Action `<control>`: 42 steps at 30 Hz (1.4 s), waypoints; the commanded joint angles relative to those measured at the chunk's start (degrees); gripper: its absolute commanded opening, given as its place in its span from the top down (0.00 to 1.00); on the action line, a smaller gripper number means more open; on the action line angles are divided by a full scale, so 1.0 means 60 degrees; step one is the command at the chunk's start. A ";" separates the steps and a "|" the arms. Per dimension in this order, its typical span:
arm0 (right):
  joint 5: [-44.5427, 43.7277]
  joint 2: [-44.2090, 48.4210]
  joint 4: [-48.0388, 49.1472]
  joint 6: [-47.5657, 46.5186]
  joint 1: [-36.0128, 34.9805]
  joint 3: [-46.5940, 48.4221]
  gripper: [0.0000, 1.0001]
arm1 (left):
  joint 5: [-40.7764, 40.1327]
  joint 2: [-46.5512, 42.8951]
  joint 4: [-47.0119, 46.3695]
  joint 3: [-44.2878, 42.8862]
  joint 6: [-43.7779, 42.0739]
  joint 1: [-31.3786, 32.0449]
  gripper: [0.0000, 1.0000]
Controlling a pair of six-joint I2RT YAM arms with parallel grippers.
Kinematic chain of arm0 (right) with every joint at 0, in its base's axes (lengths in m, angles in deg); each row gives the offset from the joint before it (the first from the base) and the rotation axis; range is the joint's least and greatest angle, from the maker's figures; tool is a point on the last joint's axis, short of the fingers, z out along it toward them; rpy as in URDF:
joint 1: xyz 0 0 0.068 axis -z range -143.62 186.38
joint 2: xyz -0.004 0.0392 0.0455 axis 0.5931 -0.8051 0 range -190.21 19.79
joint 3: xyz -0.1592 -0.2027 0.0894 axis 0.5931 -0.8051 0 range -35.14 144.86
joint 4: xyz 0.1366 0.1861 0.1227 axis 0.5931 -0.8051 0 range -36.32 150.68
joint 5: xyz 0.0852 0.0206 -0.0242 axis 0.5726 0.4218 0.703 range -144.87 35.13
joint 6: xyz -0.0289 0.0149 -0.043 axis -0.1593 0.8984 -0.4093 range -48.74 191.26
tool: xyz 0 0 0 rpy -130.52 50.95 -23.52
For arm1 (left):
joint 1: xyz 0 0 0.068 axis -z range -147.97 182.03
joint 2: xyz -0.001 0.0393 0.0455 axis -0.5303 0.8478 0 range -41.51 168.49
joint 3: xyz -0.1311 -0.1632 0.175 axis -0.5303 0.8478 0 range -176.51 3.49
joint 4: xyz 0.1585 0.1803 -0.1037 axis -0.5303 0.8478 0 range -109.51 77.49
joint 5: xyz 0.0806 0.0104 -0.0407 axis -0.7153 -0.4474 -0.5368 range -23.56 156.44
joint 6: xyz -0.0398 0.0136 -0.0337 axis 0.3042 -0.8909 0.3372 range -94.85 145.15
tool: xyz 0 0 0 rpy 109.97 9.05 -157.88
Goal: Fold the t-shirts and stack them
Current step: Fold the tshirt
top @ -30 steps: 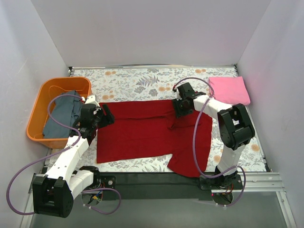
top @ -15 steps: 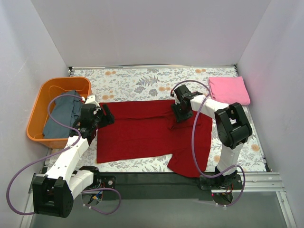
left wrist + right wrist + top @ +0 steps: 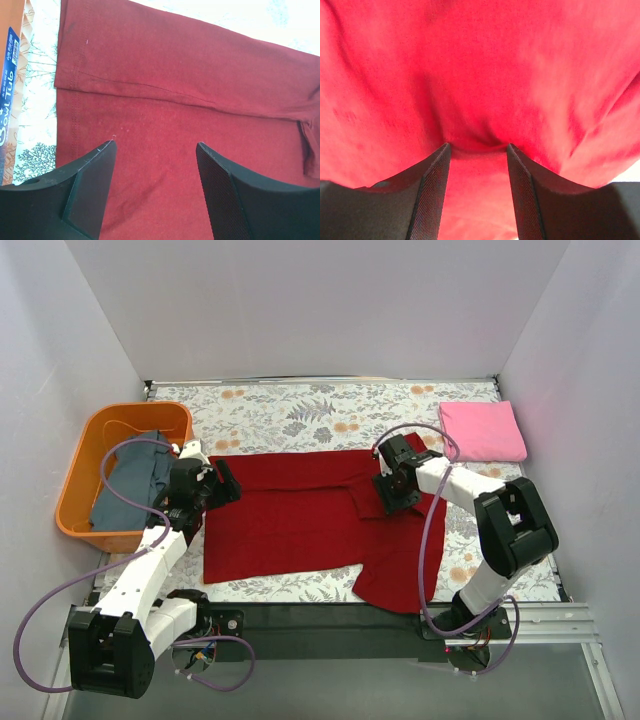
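Note:
The dark red t-shirt (image 3: pixel 300 515) lies partly folded on the floral tablecloth, one sleeve hanging toward the near edge. My left gripper (image 3: pixel 225 483) is open just above its left part (image 3: pixel 165 100), with nothing between the fingers. My right gripper (image 3: pixel 390 495) is open, its fingertips pressed down into bunched red cloth (image 3: pixel 480 75) on the shirt's right part. The pink t-shirt (image 3: pixel 482 430) lies folded at the back right. The grey-blue t-shirt (image 3: pixel 130 485) lies crumpled in the orange basket (image 3: pixel 100 425).
The orange basket stands at the left edge, close to my left arm; its wall shows in the left wrist view (image 3: pixel 10 75). White walls enclose the table on three sides. Floral tablecloth (image 3: pixel 300 415) shows behind the red shirt.
My right gripper has moved to the right and toward the near edge over the red shirt. The left arm and the shirt's left part have not moved.

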 commanded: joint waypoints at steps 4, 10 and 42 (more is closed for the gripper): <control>0.0237 0.1321 -0.0162 0.0608 -0.0034 -0.1058 0.52 | 0.0082 -0.0142 -0.0112 -0.0011 -0.0121 0.0016 0.40; 0.0530 0.2536 0.0291 0.0698 0.0272 -0.1208 0.52 | 0.0009 0.0149 -0.0199 -0.0200 0.0011 0.0016 0.40; 0.3914 -0.3319 0.6093 0.2118 0.4536 0.3423 0.63 | -0.2320 0.8983 -0.1577 -0.5416 0.0465 -0.0247 0.48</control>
